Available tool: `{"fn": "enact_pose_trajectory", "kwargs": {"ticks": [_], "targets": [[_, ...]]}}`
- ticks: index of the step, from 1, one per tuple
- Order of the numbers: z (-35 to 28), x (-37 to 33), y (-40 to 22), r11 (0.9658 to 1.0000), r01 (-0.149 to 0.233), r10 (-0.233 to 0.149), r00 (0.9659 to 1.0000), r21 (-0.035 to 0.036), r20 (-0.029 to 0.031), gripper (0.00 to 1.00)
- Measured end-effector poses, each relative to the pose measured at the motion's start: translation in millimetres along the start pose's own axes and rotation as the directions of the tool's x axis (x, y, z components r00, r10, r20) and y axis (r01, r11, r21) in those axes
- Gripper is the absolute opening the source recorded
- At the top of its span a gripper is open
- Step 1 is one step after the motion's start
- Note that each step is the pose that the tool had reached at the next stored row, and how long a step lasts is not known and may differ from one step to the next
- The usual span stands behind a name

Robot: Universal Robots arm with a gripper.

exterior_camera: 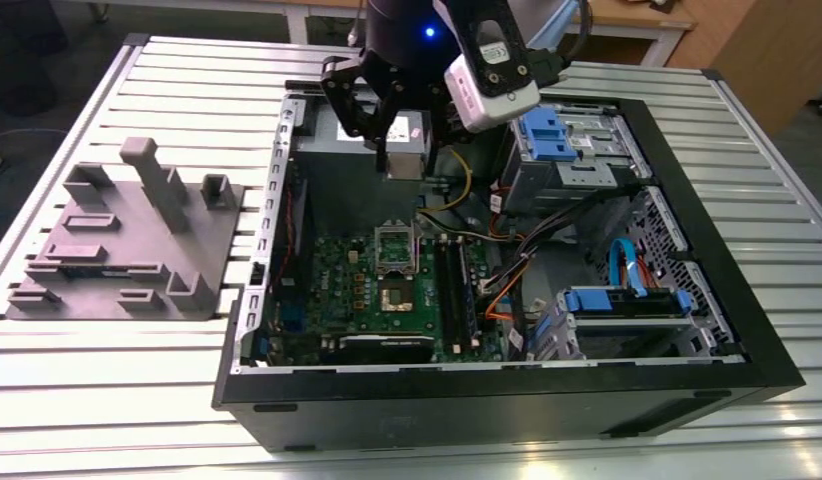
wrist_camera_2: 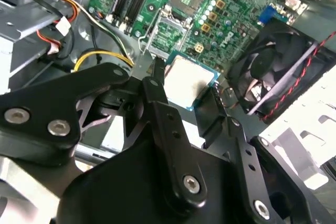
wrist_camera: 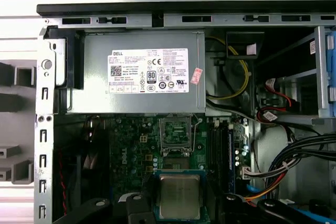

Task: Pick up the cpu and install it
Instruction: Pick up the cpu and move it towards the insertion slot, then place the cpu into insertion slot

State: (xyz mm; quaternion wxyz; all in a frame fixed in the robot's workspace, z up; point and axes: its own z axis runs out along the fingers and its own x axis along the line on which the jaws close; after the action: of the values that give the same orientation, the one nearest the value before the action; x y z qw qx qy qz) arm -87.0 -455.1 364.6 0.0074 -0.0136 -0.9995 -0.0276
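Gripper (exterior_camera: 403,162) is closed on the cpu (wrist_camera_2: 188,78), with fingers (wrist_camera_2: 156,85) pinching opposite edges and the metal top facing the wrist cameras. The chip hangs above the open case (exterior_camera: 518,388), apart from the bare socket (exterior_camera: 399,293). In the second wrist view, black linkage hides the contact points.

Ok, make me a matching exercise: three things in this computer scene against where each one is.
1. small flat square silver-grey cpu
2. large grey metal power supply box
3. grey stepped fixture block

A. on the slatted metal table, outside the black computer case
B. between the jaws, over the open case
C. inside the case, against one wall

Pairs: 1-B, 2-C, 3-A.
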Motion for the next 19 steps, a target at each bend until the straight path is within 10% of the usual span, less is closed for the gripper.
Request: {"fn": "enact_pose_trajectory", "kwargs": {"ticks": [19], "targets": [[0.8, -1.5, 0.0, 1.0, 0.0, 0.0, 1.0, 0.0, 0.0, 0.47]]}}
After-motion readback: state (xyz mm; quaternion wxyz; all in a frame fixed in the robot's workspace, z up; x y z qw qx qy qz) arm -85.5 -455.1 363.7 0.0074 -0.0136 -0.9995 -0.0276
